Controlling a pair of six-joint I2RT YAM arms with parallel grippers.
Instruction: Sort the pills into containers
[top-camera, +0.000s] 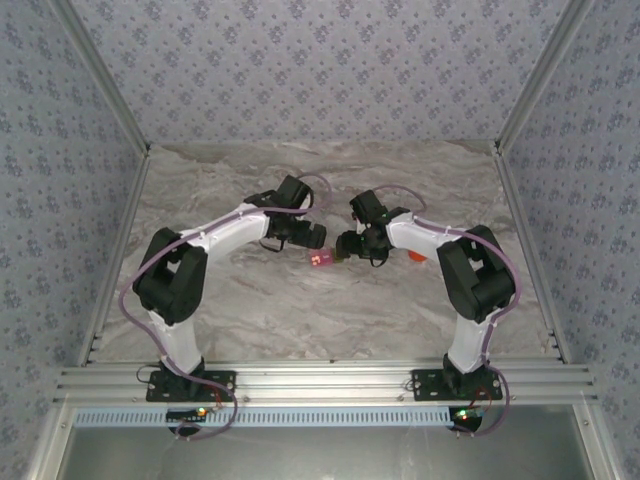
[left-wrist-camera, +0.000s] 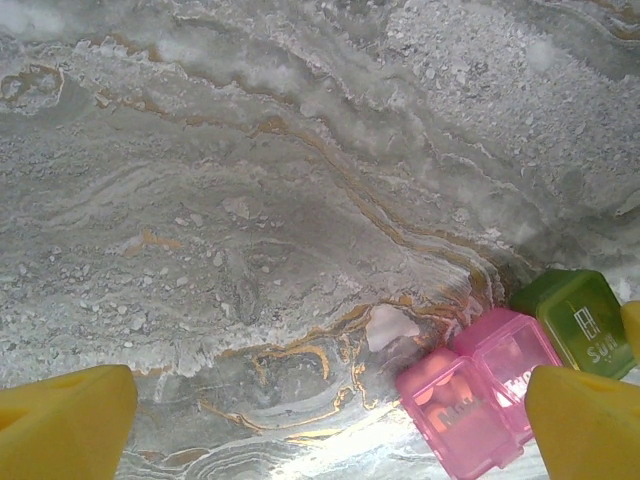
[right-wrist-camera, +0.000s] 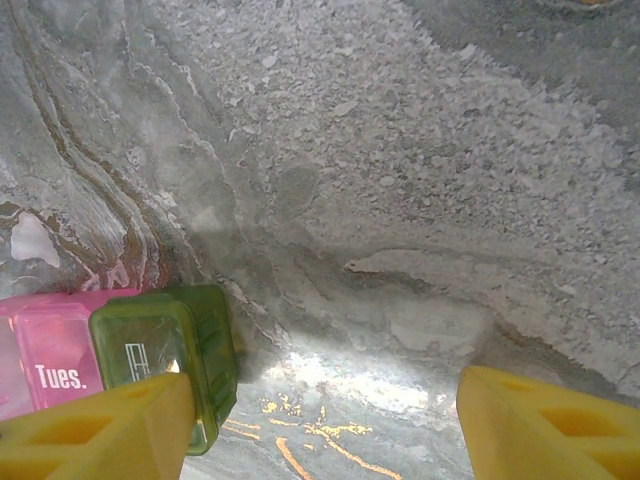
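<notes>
Marble table (top-camera: 300, 320) carries the containers (left-wrist-camera: 505, 355), pink joined to green.

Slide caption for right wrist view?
Open right gripper over marble table, one finger beside the pill box's green compartment; pink "Tues." compartment adjoins.

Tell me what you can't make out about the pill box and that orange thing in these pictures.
Box contents: left wrist view, cloudy pink lids blur them.
Green compartment: right wrist view, near end hidden by a finger.
Box's pink end: right wrist view, cut off by the left edge.
Orange thing: top view, mostly hidden by the right arm.
</notes>
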